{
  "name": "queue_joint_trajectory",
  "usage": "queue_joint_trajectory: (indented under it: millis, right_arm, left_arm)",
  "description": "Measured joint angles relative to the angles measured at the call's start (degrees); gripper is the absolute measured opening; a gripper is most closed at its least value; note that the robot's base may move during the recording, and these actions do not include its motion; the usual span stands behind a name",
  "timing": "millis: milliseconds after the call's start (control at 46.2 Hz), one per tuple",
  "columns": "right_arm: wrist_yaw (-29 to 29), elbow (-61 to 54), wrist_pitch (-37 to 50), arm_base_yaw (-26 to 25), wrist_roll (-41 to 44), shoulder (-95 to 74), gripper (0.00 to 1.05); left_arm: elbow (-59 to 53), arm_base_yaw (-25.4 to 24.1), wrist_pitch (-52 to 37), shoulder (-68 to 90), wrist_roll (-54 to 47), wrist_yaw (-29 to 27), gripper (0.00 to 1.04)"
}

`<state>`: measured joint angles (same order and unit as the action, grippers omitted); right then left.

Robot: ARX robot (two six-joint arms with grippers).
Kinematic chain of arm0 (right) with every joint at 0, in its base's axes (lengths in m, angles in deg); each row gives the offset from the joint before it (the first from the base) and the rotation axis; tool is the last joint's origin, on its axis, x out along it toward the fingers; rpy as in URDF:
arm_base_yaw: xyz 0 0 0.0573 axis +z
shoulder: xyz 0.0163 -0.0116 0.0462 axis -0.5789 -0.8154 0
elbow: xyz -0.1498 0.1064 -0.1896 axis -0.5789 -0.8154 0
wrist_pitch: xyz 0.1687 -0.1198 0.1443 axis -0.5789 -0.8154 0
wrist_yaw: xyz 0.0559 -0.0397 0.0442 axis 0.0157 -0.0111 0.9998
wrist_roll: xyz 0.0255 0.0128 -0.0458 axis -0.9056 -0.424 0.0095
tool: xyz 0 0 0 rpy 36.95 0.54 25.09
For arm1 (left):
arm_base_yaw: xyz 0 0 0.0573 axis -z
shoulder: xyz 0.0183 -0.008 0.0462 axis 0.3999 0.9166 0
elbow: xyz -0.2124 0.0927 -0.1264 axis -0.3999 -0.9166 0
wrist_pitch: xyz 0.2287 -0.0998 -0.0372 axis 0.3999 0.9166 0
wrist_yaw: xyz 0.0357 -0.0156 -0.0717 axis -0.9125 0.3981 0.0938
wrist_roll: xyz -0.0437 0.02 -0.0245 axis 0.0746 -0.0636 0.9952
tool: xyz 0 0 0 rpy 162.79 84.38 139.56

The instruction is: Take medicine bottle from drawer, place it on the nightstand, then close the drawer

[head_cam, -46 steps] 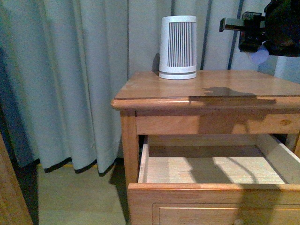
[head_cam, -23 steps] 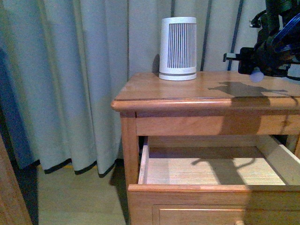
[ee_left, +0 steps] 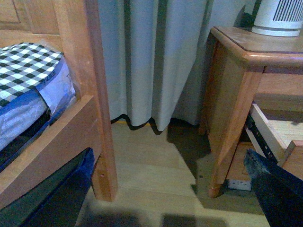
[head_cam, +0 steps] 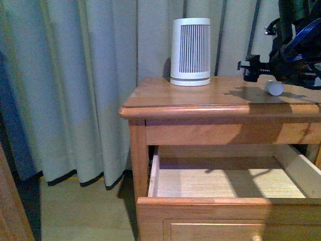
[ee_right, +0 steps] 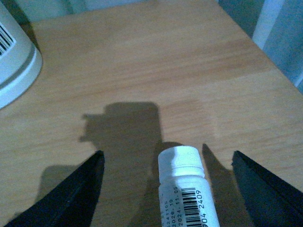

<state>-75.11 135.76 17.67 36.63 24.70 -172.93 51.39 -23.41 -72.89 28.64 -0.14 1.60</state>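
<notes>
Change: right claw (ee_right: pixel 166 157) is now sitting lower, over the nightstand (head_cam: pixel 200 94), jaws standing wide, gripping nothing.
Bottle (ee_right: pixel 187 189): lying loose on the nightstand top, between the jaws.
Left claw (ee_left: pixel 168 156): hanging wide, idle.
Meaning: placing is looking done; drawer (head_cam: pixel 225 202) is awaiting closing.

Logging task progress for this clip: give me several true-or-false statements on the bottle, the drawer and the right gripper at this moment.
1. The medicine bottle lies on the nightstand top. True.
2. The right gripper is shut on the bottle. False: its fingers stand apart, with a gap on each side of the bottle.
3. The drawer is closed. False: it is pulled out, and the part of its inside that shows is bare.
4. A ribbed white device stands upright at the back of the nightstand top. True.
</notes>
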Motion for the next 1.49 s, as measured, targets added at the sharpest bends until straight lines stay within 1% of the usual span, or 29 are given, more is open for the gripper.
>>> queue_joint_trajectory:
  millis: [108,238,281,346,498,562,627,735,800,844,887,930,995,1082,1147,1233,1384,1493]
  right_arm:
    - [0.3,-3.1,2.2,-0.2,-0.2,3.1,0.99]
    - [-0.3,-9.8,3.8,-0.6,-1.4,10.3,0.98]
    - [-1.2,-13.3,4.5,-0.7,-1.6,14.0,0.98]
    - [-1.0,-19.6,5.6,-1.1,-2.8,20.4,0.98]
    - [1.6,-49.1,17.7,-1.5,-5.0,44.7,0.98]
    - [1.9,-63.4,20.7,0.6,-4.6,55.2,0.98]
    - [1.5,-73.6,21.1,3.1,-4.1,62.1,0.98]
    - [0.7,-84.6,20.1,5.9,-4.2,68.8,0.98]
    - [-1.8,-90.4,21.2,8.0,-3.9,71.0,0.98]
    - [-4.3,-95.0,23.9,10.4,-3.3,71.0,0.98]
    - [-5.6,-97.1,26.1,11.6,-2.5,70.2,0.98]
    - [-6.6,-99.9,30.7,12.6,-1.5,67.5,0.98]
    - [-6.9,-101.3,35.7,12.6,-1.1,62.9,0.98]
    - [-7.1,-101.7,42.3,11.9,-0.2,56.4,0.98]
    - [-6.9,-101.0,49.6,11.1,0.9,47.7,0.98]
    - [-6.3,-98.3,55.8,9.9,2.1,37.4,0.98]
    - [-5.7,-91.5,61.3,8.8,5.7,25.6,0.98]
    - [-5.4,-86.1,62.7,7.9,8.3,19.3,0.98]
  left_arm:
    - [0.0,0.0,0.0,0.0,0.0,0.0,0.98]
    - [0.0,0.0,0.0,0.0,0.0,0.0,0.98]
    - [0.0,0.0,0.0,0.0,0.0,0.0,0.98]
    - [0.0,0.0,0.0,0.0,0.0,0.0,0.98]
    - [0.0,0.0,0.0,0.0,0.0,0.0,0.98]
    - [0.0,0.0,0.0,0.0,0.0,0.0,0.98]
    - [0.0,0.0,0.0,0.0,0.0,0.0,0.98]
    - [0.0,0.0,0.0,0.0,0.0,0.0,0.98]
    - [0.0,0.0,0.0,0.0,0.0,0.0,0.98]
    - [0.0,0.0,0.0,0.0,0.0,0.0,0.98]
    - [0.0,0.0,0.0,0.0,0.0,0.0,0.98]
    - [0.0,0.0,0.0,0.0,0.0,0.0,0.98]
    - [0.0,0.0,0.0,0.0,0.0,0.0,0.98]
    - [0.0,0.0,0.0,0.0,0.0,0.0,0.98]
    - [0.0,0.0,0.0,0.0,0.0,0.0,0.98]
    - [0.0,0.0,0.0,0.0,0.0,0.0,0.98]
    - [0.0,0.0,0.0,0.0,0.0,0.0,0.98]
    - [0.0,0.0,0.0,0.0,0.0,0.0,0.98]
